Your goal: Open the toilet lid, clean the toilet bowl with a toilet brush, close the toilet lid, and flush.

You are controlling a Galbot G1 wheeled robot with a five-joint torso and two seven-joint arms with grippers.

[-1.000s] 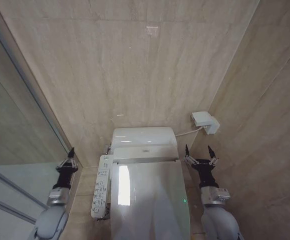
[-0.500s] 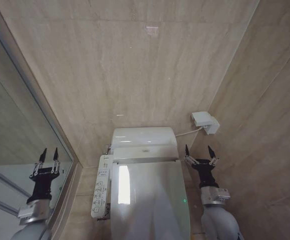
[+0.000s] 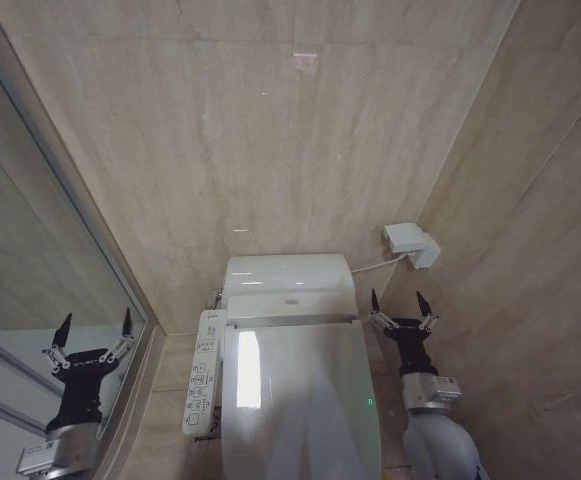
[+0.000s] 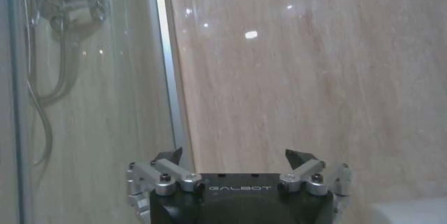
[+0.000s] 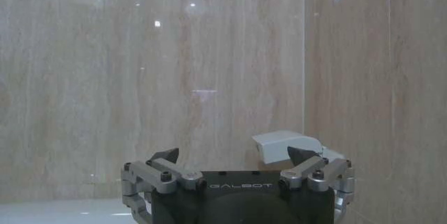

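Toilet lid (image 3: 300, 400) is shut and lies flat on top of the toilet, low in the middle of the head view. It is big, white and shiny, and a bright strip of light shows on it near its left edge. A tiny green light glows near its right edge. Behind the lid sits the white tank (image 3: 288, 273), right up against the tan stone back wall (image 3: 270, 130). A long white control panel (image 3: 201, 372) with small buttons runs along the left edge of the toilet.

The left gripper (image 3: 94, 332) is off to the left of the toilet, well apart from it, in front of the glass shower wall (image 3: 30, 270). It points up, its 2 fingers are spread wide, and it grasps nothing. In the left wrist view the left gripper (image 4: 237, 157) faces the stone wall, with the metal edge of the glass and a shower tap (image 4: 66, 4) with its hose behind the glass.

The right gripper (image 3: 399, 304) is just beside the right edge of the toilet, near the tank. It points up too, with its fingers spread and nothing in them. Past it on the wall is a small white box (image 3: 411, 243) with a thin cord going to the tank. In the right wrist view the right gripper (image 5: 237, 156) faces that same box (image 5: 288, 146) near the corner of the 2 walls.
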